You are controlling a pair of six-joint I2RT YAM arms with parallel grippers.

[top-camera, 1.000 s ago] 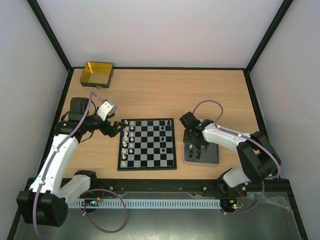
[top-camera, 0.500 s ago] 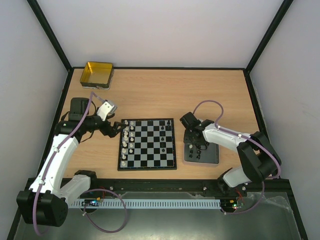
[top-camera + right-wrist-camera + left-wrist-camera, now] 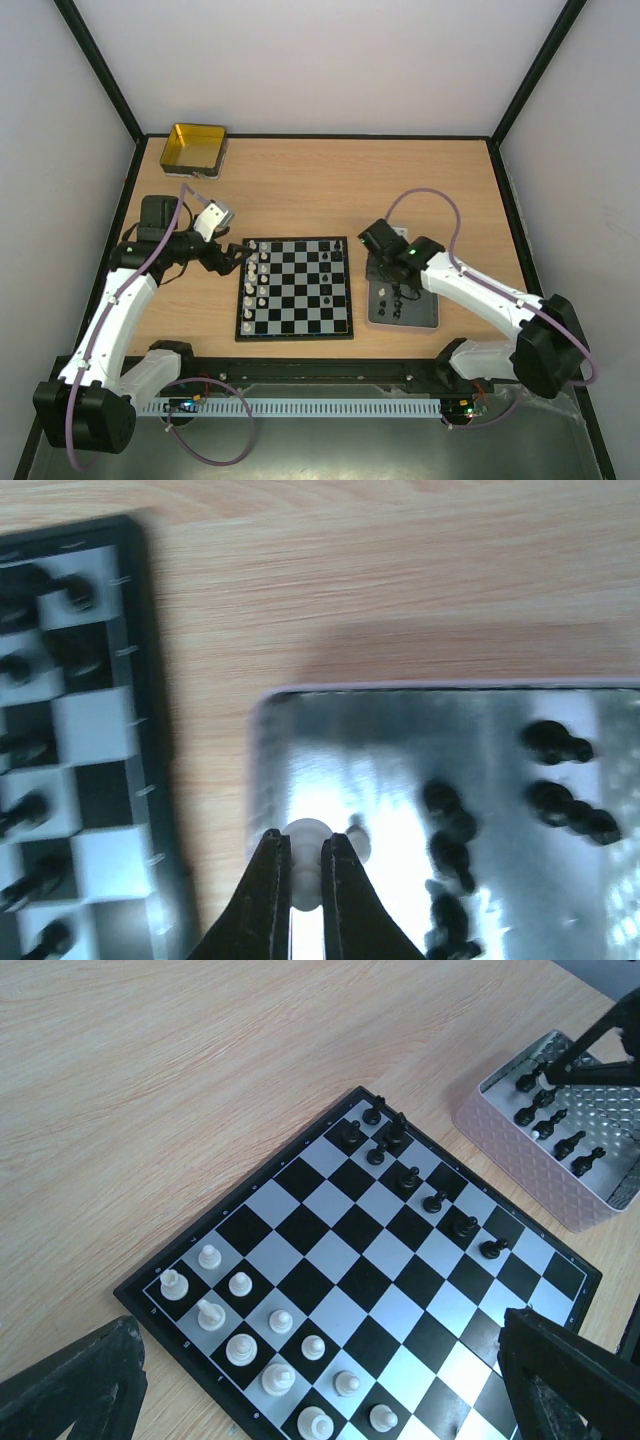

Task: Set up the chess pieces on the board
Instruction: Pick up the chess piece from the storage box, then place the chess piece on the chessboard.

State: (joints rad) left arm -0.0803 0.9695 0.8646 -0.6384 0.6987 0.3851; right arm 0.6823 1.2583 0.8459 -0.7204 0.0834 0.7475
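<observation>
- The board [image 3: 300, 300] sat in the middle of the wooden table [image 3: 330, 190], flat and square to the arms.
- The white pieces [image 3: 240, 1348] stood in two rows along the board's left edge. The black pieces [image 3: 410, 1175] were along its right edge, with that side only partly filled.
- A grey tray [image 3: 425, 320] sat just beside the board's right edge, with a strip of bare table between them. It held a handful of loose black pieces [image 3: 548, 742], some of them lying on their sides.
- A gold tin [image 3: 193, 150] sat well away from the board, past its far left corner.
- The right arm reached in over the tray, so the top view hid most of the far half of the tray.
- The right gripper [image 3: 305, 855] was over the end of the tray nearest the board. Its fingers [image 3: 268, 890] were pinched nearly together around one small white piece [image 3: 304, 832], which poked out just past the tips. That piece was off the tray floor.
- The left gripper [image 3: 318, 1320] hung above the board's left edge, over the white rows. Its fingers [image 3: 80, 1390] were spread about as wide as they go, with nothing between them and touching nothing.
</observation>
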